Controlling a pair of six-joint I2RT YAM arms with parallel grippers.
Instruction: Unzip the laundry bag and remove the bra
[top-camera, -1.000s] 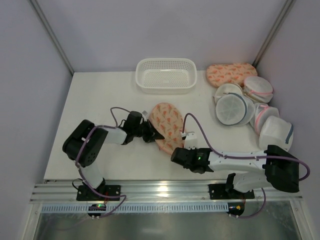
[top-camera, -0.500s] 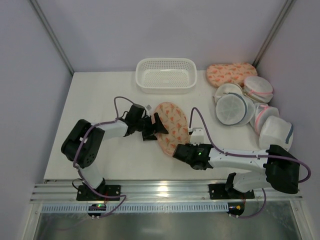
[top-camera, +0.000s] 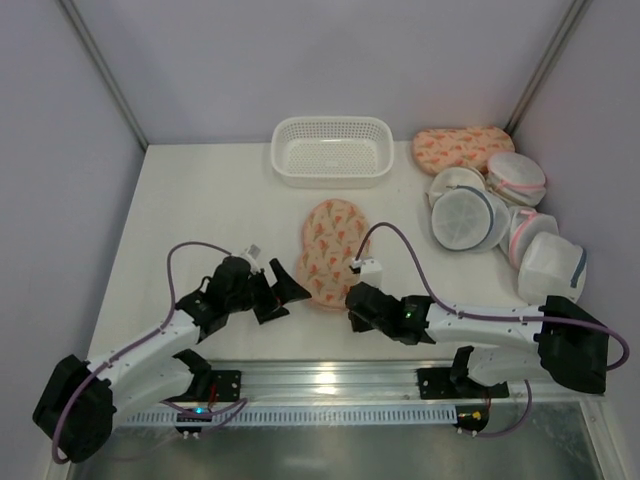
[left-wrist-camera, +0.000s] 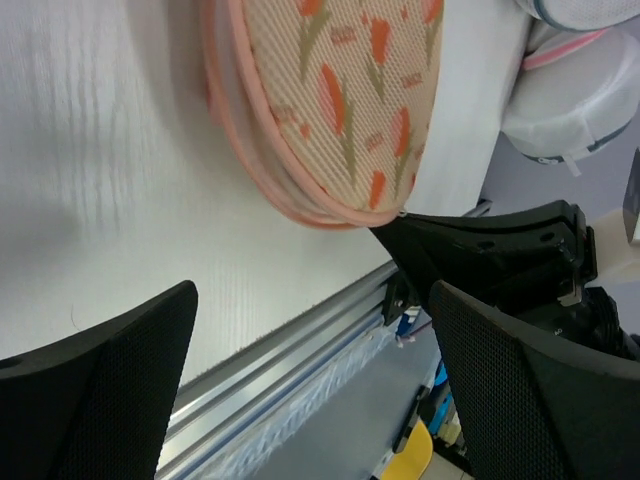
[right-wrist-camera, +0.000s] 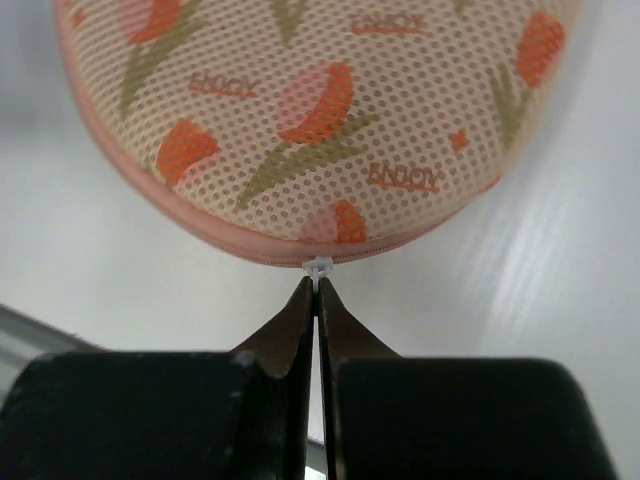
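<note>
We pinch the white pull (right-wrist-camera: 318, 266) with our right gripper (right-wrist-camera: 316, 285) at the near edge of the bag (top-camera: 330, 250), which lies mid-table. Our left gripper (top-camera: 285, 297) gapes wide beside it, not touching.

the laundry bag (top-camera: 331, 250), peanut-shaped cream-peach mesh with orange tulips, lies flat on the table (top-camera: 200, 220), seemingly zipped shut.

Your right gripper (right-wrist-camera: 316, 290) sat at the near end of the laundry bag (right-wrist-camera: 310, 120), its tips touching the zipper pull (right-wrist-camera: 318, 266). Your left gripper (top-camera: 283, 293) lay just left of that end, apart from it. The basket (top-camera: 332, 150) stood beyond the bag, and the round bags (top-camera: 470, 215) lay ahead-right of your right gripper.
</note>
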